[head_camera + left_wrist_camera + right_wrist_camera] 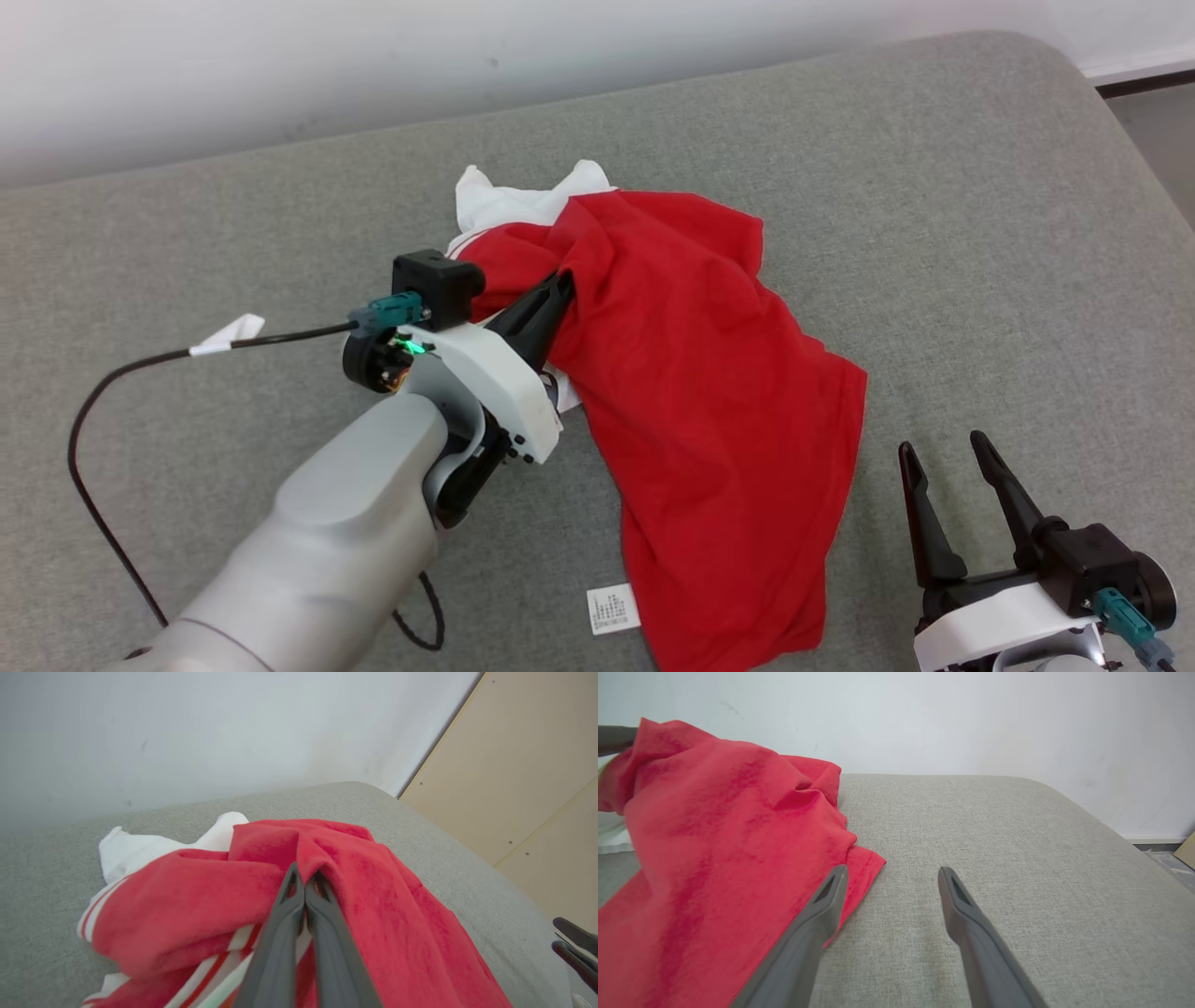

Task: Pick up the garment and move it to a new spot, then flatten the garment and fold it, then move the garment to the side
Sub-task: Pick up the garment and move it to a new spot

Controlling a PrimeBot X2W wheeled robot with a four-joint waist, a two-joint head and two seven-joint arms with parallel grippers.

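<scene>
The garment [709, 392] is a red shirt with white parts and striped trim, crumpled on the grey cushion [980, 233]. My left gripper [567, 280] is shut on a fold of its red cloth, lifting it into a peak. In the left wrist view the two fingers meet at the pinched fold [306, 872] of the garment [196, 905]. My right gripper [943, 448] stands open near the front right, just right of the garment's hem. In the right wrist view its fingertips [889, 877] hover over bare cushion beside the garment [714, 826].
A white care label [613, 609] lies at the garment's front edge. A black cable [112, 392] loops from my left wrist over the cushion's left side. A pale wall runs behind, and a beige panel [523, 765] stands off the cushion's right end.
</scene>
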